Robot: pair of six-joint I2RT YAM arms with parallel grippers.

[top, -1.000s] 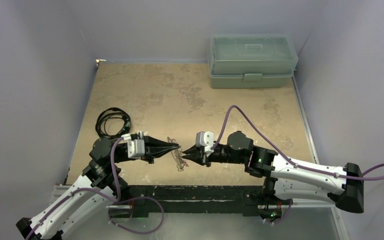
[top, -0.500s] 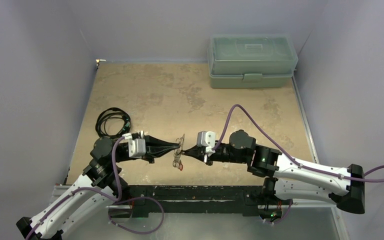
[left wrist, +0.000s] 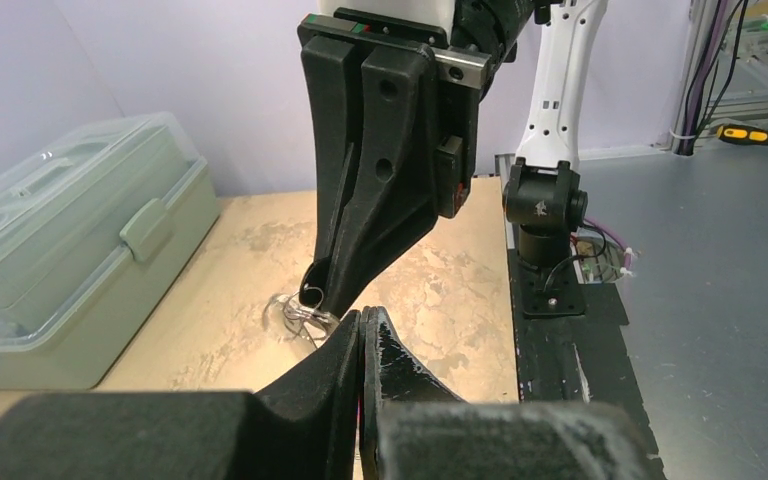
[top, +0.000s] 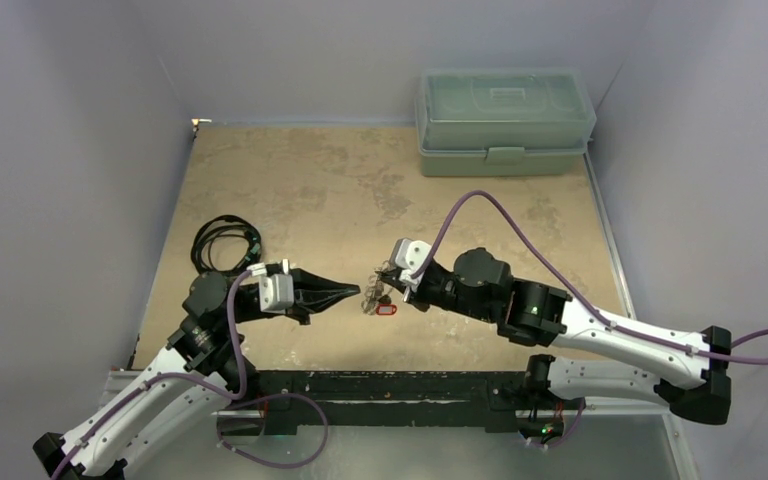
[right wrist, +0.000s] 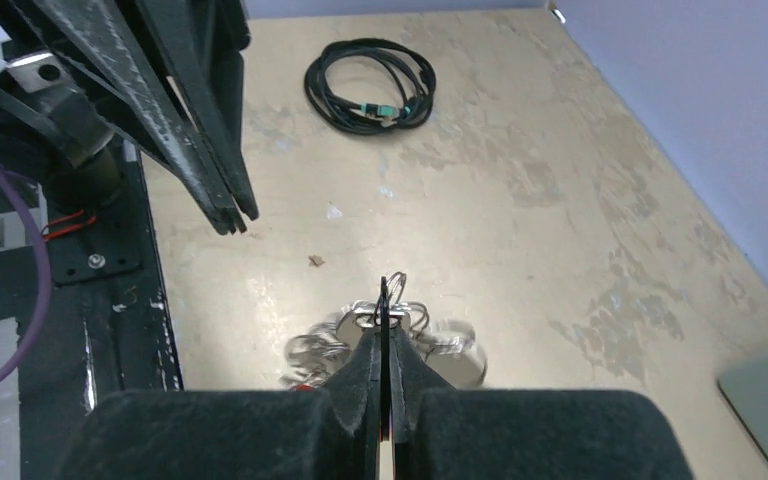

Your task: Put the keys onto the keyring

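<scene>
Bare tabletop (top: 345, 190) (cable (top: 225, 243) left, box (top: 505, 122) behind)

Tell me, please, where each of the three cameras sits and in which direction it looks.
Top: above and behind the arms, looking down on the table; both whole arms show, the left end effector and right end effector close together.
Left wrist: on the left arm, looking along its own shut end effector toward the right one and the green box.
Right wrist: on the right arm, looking past its own end effector, shut on the keyring, toward the black cable.
Shared: both wrist views show the keyring.
</scene>
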